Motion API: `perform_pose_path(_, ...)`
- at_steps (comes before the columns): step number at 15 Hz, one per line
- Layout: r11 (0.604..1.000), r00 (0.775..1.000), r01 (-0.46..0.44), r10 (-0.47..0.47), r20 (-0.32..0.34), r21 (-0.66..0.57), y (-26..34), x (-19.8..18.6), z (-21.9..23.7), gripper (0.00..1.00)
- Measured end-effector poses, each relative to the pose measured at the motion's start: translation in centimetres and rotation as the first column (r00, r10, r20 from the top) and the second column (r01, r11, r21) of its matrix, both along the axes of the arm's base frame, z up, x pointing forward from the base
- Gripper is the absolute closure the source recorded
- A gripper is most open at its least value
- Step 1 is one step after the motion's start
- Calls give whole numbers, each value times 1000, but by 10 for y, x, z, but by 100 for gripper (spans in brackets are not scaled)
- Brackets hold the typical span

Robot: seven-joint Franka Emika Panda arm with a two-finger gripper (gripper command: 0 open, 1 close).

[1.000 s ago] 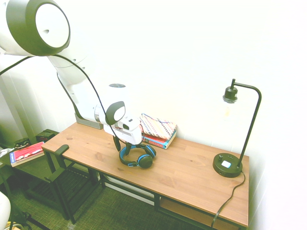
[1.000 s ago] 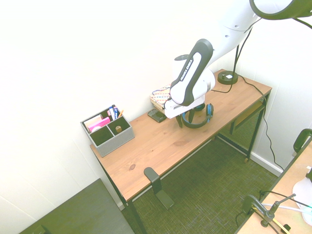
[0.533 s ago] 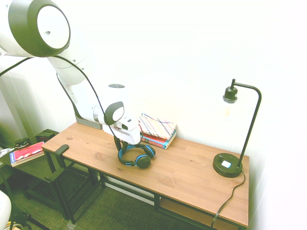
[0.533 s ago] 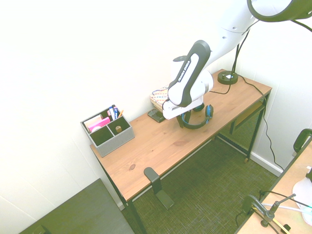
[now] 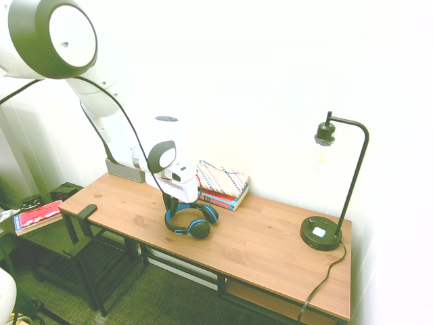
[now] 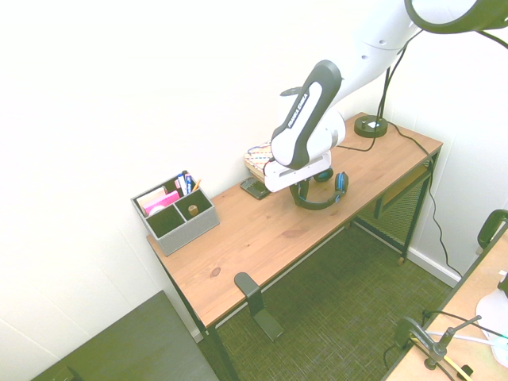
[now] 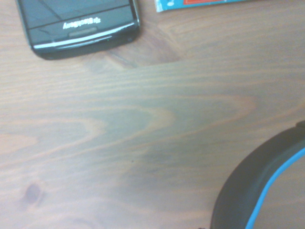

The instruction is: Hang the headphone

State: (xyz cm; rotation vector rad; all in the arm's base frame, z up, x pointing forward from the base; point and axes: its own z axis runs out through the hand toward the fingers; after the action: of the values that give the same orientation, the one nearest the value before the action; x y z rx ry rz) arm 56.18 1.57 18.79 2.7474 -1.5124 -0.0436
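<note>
None of the hanging is done yet. Down at the desk's near edge, the black hook (image 6: 248, 287) has nothing on it. Farther back, the headphone (image 5: 191, 221) lies flat on the wooden desk (image 5: 270, 250). The gripper (image 5: 177, 205) is right at its headband; whether the fingers are pinching it, I cannot tell.

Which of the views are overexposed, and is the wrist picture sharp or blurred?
Both exterior views: the wall is washed out to near white, while the desk and the headphone stay clear. Wrist view: slightly soft, yet the phone shows legible print and the wood grain is visible.
</note>
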Motion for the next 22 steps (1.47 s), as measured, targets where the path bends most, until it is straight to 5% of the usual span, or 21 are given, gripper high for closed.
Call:
perform_pose_path(5,997,995,-81,80,-64,-6,26,-39,88,100)
perform_pose_path(10,986,980,-162,166,-113,42,107,-116,108,100)
perform_pose_path(12,974,967,-221,226,-118,51,161,-159,97,100)
perform_pose_path(16,967,972,-237,236,17,91,251,-221,43,100)
perform_pose_path(22,982,982,-182,178,69,54,287,-234,-73,100)
